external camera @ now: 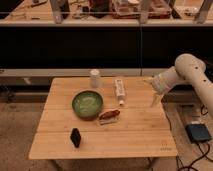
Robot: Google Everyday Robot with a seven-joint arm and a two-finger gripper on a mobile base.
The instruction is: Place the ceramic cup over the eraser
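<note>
A light wooden slatted worktop (140, 135) stood on a speckled floor in front of a long dark shelving unit (100, 45). Left of its middle sat a round green bowl (87, 104), wide and shallow, with a pale inside. A white capped tube with markings (119, 88) lay lengthwise to the bowl's right, toward the rear edge and apart from it. A reddish-brown elongated item on a white base (109, 116) lay just beside the bowl's near right rim. The gripper (156, 99) hung over the worktop's right edge. A flat dark pad with a cable (198, 132) lay on the floor to the right.
</note>
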